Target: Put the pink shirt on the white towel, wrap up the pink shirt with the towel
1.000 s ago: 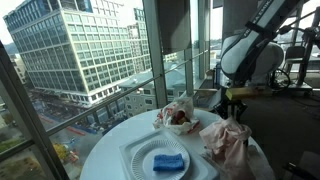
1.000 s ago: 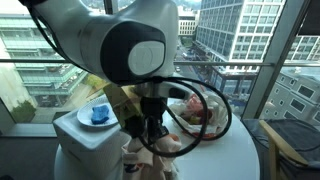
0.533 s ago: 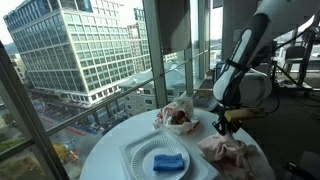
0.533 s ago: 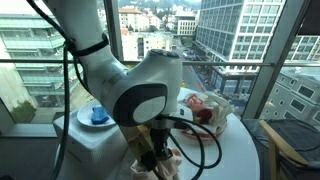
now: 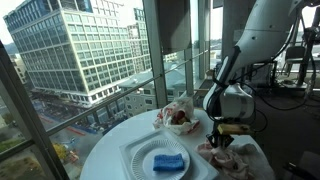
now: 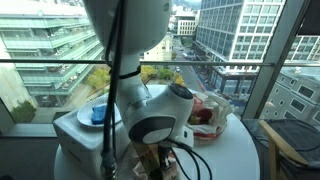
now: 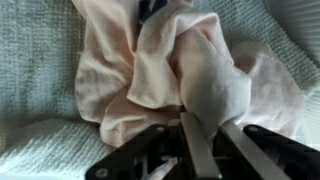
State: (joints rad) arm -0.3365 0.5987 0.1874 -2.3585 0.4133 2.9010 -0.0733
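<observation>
the pink shirt [image 7: 130,70] lies crumpled in a heap on the white towel [image 7: 35,70], whose looped pile shows all around it in the wrist view. the heap's long axis runs left to right across that view, dipping a little toward the right. a looser flap trails to the right edge and a small dark blue patch shows at the top. the gripper [image 7: 212,128] comes in from the bottom of the wrist view. its two metal fingers [image 7: 192,150] stand narrow, pinched on a raised fold of the shirt that bulges just above their tips.

in an exterior view the gripper [image 5: 222,133] points straight down at the right side of the round white counter [image 5: 110,150], with the shirt [image 5: 235,158] bunched directly under it near the counter's edge. on the near left of the counter sits a round white plate [image 5: 135,155] carrying a blue sponge [image 5: 168,162], well apart from the shirt. behind the plate a crumpled white wrapper [image 5: 178,115] holds something red. in an exterior view the arm's big joint [image 6: 150,125] fills the foreground and hides most of the shirt, while the blue sponge [image 6: 99,114] shows to its left.
</observation>
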